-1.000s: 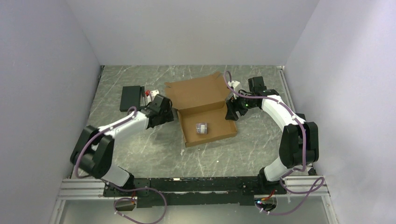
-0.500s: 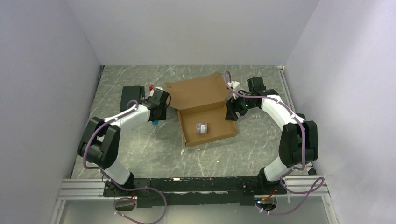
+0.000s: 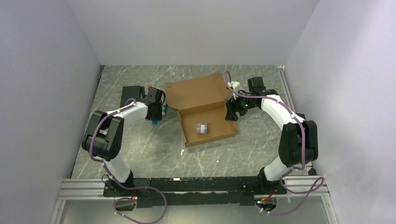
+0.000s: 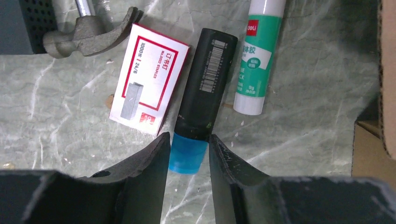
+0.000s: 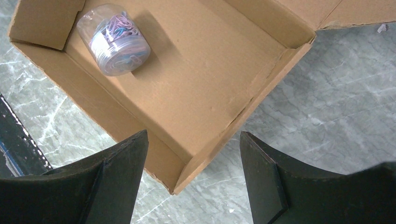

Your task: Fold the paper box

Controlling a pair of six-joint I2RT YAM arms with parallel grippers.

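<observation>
Left gripper (image 4: 189, 140) has quit the paper box (image 3: 196, 93), closing round a blue-capped tube (image 4: 205, 84), grip unclear; right gripper (image 5: 192, 135) open; folding paused.

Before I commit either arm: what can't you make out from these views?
Left wrist: whether the left gripper pinches the black tube; its fingers crowd the blue cap.
Left wrist: hammer handle and glue stick top, cut by the upper edge.
Right wrist: paper box lid, cut by the upper edge.
</observation>
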